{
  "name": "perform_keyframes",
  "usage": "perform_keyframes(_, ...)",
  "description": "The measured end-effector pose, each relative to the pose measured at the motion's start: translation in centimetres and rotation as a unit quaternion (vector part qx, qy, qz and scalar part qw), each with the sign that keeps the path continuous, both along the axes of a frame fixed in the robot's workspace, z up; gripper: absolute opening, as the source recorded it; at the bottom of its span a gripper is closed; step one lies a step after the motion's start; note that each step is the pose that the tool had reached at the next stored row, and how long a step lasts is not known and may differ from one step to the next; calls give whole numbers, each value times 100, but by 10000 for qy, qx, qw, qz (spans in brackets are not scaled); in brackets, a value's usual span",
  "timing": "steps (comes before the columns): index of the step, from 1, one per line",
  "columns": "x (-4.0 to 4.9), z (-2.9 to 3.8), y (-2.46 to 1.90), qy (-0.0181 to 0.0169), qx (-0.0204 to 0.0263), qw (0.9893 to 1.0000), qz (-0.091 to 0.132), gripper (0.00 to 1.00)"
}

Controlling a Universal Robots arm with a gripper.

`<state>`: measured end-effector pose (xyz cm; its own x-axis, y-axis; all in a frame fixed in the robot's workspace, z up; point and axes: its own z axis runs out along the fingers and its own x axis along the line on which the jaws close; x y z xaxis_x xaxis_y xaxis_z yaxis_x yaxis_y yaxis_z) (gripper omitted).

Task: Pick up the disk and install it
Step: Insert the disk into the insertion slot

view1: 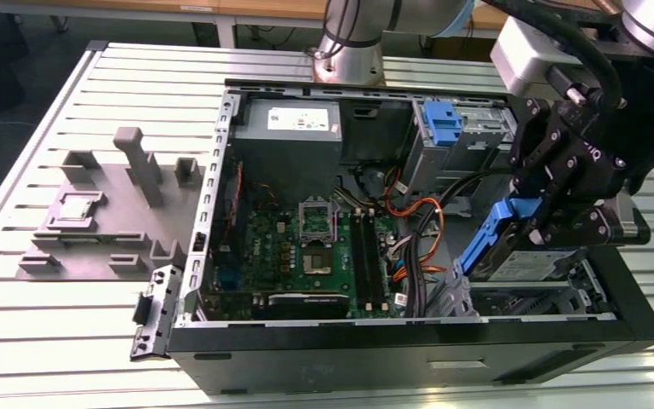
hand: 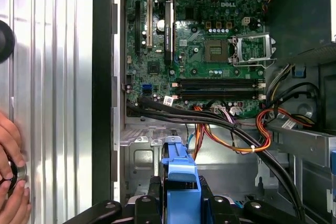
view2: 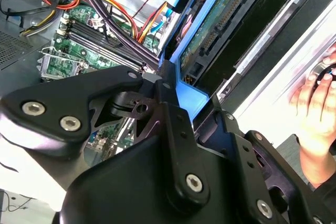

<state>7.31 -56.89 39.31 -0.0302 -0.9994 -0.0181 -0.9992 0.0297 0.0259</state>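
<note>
The gripper point(view1: 545, 228) is clamped on the one disk point(view1: 523, 262), holding it tilted just above a drive bay inside the open computer case point(view1: 418, 328). The disk is probably rigid, dense and shock-sensitive. Its blue side rails look the safest hold, not the exposed circuit board. One bare blue bracket point(view1: 445, 123) sits deeper in the case.

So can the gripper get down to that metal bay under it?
Probably yes. The gripper, shut on the disk, hangs just above the open metal bay; the cables lie off to the exterior view's left, so nothing seems to block it.
</note>
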Motion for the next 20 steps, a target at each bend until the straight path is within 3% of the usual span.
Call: perform_keyframes(20,1,-62,0,0,0,10000,0,36)
